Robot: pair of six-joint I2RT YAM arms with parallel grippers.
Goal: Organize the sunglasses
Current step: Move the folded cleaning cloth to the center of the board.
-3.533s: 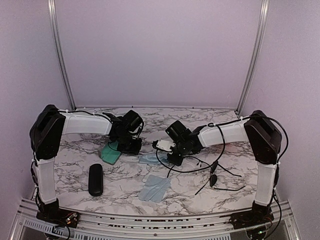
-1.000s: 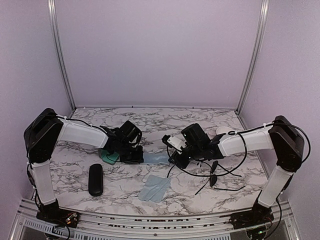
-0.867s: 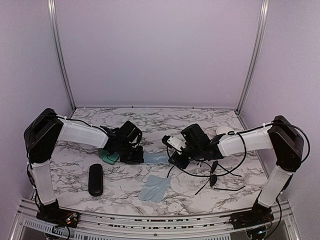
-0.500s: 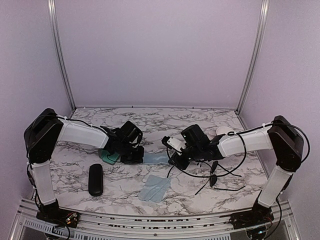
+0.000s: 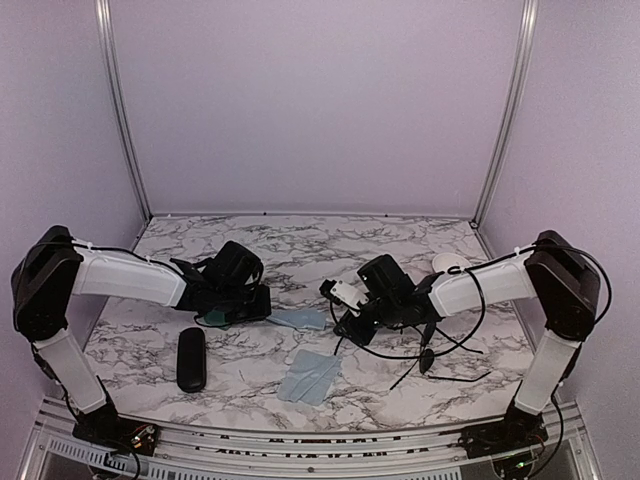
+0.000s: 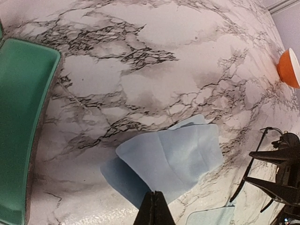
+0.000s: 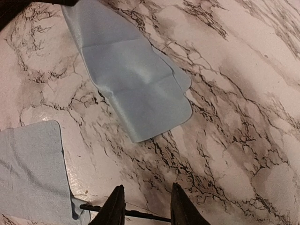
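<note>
One pair of sunglasses (image 5: 372, 350) lies under my right gripper (image 5: 346, 328). Its slender arm (image 7: 140, 216) runs across between the two fingers, which stand a little apart and do not hold it. In the left wrist view the same wire frame (image 6: 248, 166) shows at the right edge. A second pair of sunglasses (image 5: 427, 360) lies on the table to the right, arms spread. My left gripper (image 6: 153, 197) is shut on the near edge of a light blue cloth (image 6: 173, 154), which is lifted and casts a shadow.
A second blue cloth (image 5: 310, 377) lies flat near the front. An open green case (image 6: 18, 126) sits left of my left gripper (image 5: 260, 304). A glossy black oval case (image 5: 191, 359) is at the front left. A small orange-and-white bowl (image 5: 448, 263) stands at the back right.
My left gripper has closed on the cloth's edge and the left arm has drawn back to the left, pulling the cloth slightly with it. The right gripper has shifted a little toward the front.
</note>
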